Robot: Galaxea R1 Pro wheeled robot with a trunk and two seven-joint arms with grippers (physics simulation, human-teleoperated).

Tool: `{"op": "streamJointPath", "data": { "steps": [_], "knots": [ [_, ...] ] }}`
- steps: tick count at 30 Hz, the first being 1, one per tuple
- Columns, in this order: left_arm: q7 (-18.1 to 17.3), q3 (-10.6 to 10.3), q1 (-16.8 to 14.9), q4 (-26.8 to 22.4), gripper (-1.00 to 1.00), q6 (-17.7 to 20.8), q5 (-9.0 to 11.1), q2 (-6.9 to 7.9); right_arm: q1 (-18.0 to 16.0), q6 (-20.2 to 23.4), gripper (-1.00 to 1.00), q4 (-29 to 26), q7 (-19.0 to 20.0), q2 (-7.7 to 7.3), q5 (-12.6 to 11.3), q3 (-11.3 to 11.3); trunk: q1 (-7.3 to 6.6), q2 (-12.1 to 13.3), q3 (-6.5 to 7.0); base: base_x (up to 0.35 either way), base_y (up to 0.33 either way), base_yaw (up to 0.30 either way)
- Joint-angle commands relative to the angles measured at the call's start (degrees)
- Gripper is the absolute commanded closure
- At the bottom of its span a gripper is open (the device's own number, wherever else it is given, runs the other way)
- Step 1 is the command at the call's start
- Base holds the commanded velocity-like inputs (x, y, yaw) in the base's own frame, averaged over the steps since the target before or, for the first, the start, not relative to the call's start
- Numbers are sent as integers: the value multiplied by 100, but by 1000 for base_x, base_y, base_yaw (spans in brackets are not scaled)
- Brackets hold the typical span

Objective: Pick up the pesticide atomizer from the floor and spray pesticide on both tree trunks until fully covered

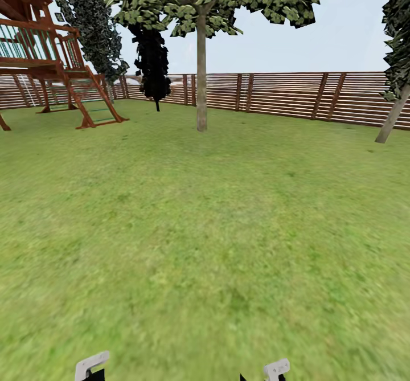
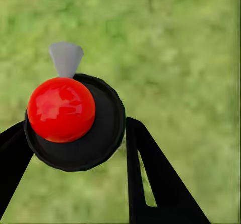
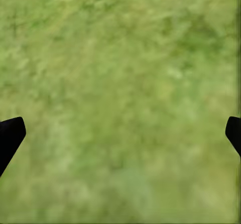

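In the left wrist view my left gripper [image 2: 75, 131] is shut on the pesticide atomizer [image 2: 95, 143], a round black body seen from above with a red dome and a grey nozzle. Its black fingers [image 2: 150, 174] press both sides of it over grass. My right gripper [image 3: 120, 133] is open, with only lawn between its tips. The garden's grass [image 1: 205, 244] stretches ahead to the slatted brown fence [image 1: 285, 93]. A tree with a leaning grey-brown trunk [image 1: 393, 120] and dark foliage stands far right. Another dark ragged tree [image 1: 91, 22] rises at the back left, its trunk hidden.
A straight-trunked tree with green leaves [image 1: 201, 79] stands mid-lawn ahead. A small black tree [image 1: 152, 62] stands by the fence. A red-brown wooden play frame with a ladder [image 1: 68, 79] fills the back left. Pale parts of my arms [image 1: 91, 365] peek at the bottom edge.
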Motion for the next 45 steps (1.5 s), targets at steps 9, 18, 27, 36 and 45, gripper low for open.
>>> {"op": "streamJointPath", "data": {
  "steps": [9, 18, 27, 36, 45],
  "knots": [
    [16, -10, -4, 5, 100, -21, 17, 1, -2, -10, -100, 0, 22, 0, 37, -50, 3, -2, -5, 326, -109, 0],
    [16, -10, -4, 5, 100, -21, 17, 1, -2, -10, -100, 3, 23, -3, 37, -50, 3, -2, -5, 326, -109, 0],
    [14, -10, -4, 5, 100, -21, 17, 1, -2, -10, -100, 1, 22, 1, 37, -50, 3, -2, -5, 326, -109, 0],
    [16, -10, -4, 5, 100, -21, 17, 1, -2, -11, -100, 2, 22, -2, 37, -50, 3, -2, -5, 326, -109, 0],
    [14, -10, -4, 5, 100, -21, 17, 1, -2, -11, -100, 1, 22, -3, 37, -50, 3, -2, -5, 326, -109, 0]
  ]
}}
